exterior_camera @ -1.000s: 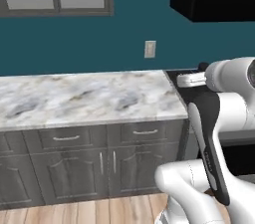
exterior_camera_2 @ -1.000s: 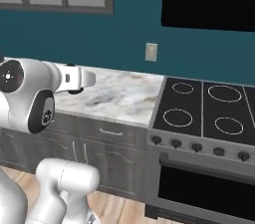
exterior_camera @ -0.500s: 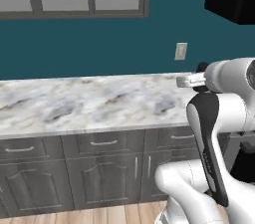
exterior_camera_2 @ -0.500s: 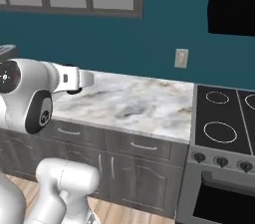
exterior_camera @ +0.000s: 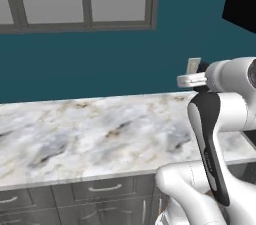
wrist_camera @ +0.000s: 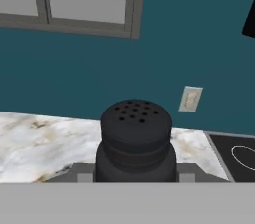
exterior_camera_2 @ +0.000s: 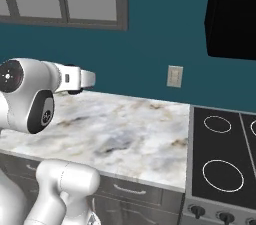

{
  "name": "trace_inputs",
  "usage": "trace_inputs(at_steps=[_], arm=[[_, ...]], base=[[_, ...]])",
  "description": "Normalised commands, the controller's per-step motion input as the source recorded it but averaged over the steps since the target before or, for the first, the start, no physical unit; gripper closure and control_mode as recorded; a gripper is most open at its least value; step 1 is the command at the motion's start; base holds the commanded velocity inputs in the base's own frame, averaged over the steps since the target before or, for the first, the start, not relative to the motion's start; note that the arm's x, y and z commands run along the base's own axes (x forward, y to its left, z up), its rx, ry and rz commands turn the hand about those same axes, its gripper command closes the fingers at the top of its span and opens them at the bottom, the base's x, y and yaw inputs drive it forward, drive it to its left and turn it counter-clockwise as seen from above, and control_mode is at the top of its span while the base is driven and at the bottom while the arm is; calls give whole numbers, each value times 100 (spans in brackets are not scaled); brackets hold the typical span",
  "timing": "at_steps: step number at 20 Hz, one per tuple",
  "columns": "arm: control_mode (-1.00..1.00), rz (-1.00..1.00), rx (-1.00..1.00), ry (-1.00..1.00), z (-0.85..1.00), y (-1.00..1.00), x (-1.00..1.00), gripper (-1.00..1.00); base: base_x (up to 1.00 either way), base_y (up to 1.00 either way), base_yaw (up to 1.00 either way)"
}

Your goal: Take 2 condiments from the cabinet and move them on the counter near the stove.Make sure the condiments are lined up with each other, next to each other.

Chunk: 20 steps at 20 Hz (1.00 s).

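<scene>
We carry the black shaker [wrist_camera: 136,141], held in the tool [wrist_camera: 135,175]; next we must set it on the surface [exterior_camera_2: 125,134] near the stove [exterior_camera_2: 222,164].

We lose the black shaker's [wrist_camera: 136,141] base behind the grey band in the hand view — how the fingers meet it we cannot tell. The stove [exterior_camera_2: 222,164] runs off the right edge; the counter [exterior_camera: 90,136] off the left.
</scene>
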Motion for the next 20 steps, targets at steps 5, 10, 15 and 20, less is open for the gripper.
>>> trace_inputs(at_steps=[5, 10, 15, 20], arm=[[100, 0, 0, 0, 0, 0, 0, 100], [100, 0, 0, 0, 0, 0, 0, 100], [100, 0, 0, 0, 0, 0, 0, 100], [-100, 0, 3, 0, -36, -37, 14, 100]], base=[[47, 0, -9], [7, 0, -2], [0, 0, 0], [0, 0, 0]])
